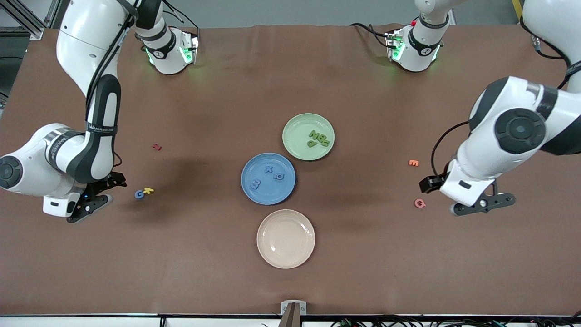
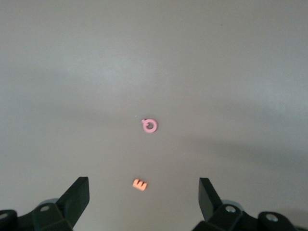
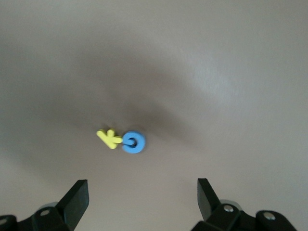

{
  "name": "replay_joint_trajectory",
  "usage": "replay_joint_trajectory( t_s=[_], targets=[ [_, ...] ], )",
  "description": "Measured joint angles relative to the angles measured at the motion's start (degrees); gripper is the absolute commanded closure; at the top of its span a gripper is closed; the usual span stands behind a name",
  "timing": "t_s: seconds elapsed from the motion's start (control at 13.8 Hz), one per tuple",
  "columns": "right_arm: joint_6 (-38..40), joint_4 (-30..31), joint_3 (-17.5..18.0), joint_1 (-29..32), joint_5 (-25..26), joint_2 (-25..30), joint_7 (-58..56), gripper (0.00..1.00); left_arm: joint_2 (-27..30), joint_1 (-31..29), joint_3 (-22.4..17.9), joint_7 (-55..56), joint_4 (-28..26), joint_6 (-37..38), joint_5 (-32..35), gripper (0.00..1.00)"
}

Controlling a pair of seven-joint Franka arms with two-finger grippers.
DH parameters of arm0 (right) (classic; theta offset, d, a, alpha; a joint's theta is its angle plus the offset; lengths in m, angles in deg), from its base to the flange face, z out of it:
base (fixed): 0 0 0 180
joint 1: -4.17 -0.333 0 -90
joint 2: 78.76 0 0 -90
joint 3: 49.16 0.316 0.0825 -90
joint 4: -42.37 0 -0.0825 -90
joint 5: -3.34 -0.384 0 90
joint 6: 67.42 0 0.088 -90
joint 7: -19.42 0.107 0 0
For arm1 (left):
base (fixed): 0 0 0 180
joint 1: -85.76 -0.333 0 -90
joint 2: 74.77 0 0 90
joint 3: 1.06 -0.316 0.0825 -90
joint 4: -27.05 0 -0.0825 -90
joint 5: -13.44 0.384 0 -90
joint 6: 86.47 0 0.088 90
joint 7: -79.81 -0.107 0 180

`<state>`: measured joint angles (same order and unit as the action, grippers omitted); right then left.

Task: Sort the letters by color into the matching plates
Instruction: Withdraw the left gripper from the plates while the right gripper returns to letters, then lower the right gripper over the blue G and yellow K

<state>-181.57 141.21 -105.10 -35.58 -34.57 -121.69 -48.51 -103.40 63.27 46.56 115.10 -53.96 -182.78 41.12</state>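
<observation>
Three blue letters sit in the blue plate mid-table, and the green letters are bunched in the light green plate just beside it, farther from the front camera — I count four there, though they overlap. So by my reckoning one piece is left: the blue letter, a round G-like shape, lying on the brown table toward the right arm's end, touching a yellow letter.

The right gripper hangs low over the table close to that pair, jaws spread wide and empty. In its wrist view the blue letter lies ahead of the open fingers, roughly on the centre line between them, the yellow letter pressed to one side of it. Clearly the nearer arm — and the trick will be closing on blue without dragging yellow along.

The left gripper is on the move at the other end, jaws wide too, holding nothing, over bare table near a pink letter and an orange E. The cream plate stays empty of letters.
</observation>
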Motion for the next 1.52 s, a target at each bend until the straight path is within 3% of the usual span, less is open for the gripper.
replay_joint_trajectory(
  t_s=[0.22,0.51,0.65,0.87,1.16,1.52],
  targets=[
    [-4.96,0.94,2.21,0.48,-0.02,-0.13,-11.68,0.00,9.44,9.88,-18.54,-10.81,0.04,0.94,-11.52,0.00],
    [-12.95,5.16,7.00,1.45,-0.29,-0.58,-19.35,0.10,17.28,18.13,-36.20,-22.85,-0.02,5.68,-20.91,0.00],
    [-13.30,6.75,7.84,1.58,-1.28,-0.73,-19.52,0.10,19.95,19.99,-41.87,-25.09,-0.10,8.84,-24.51,0.00],
    [-13.36,8.92,8.16,1.59,-3.47,-0.74,-19.94,0.21,23.89,20.65,-43.94,-26.61,-2.65,11.32,-25.35,0.00],
    [-15.88,10.04,9.65,1.59,-4.06,-0.75,-20.10,0.23,28.04,20.22,-44.50,-27.54,-7.05,11.09,-25.35,0.00],
    [-18.48,10.45,10.73,1.84,-4.79,-0.75,-20.10,0.24,30.92,16.25,-39.87,-28.92,-10.33,10.04,-26.17,0.00]
  ],
)
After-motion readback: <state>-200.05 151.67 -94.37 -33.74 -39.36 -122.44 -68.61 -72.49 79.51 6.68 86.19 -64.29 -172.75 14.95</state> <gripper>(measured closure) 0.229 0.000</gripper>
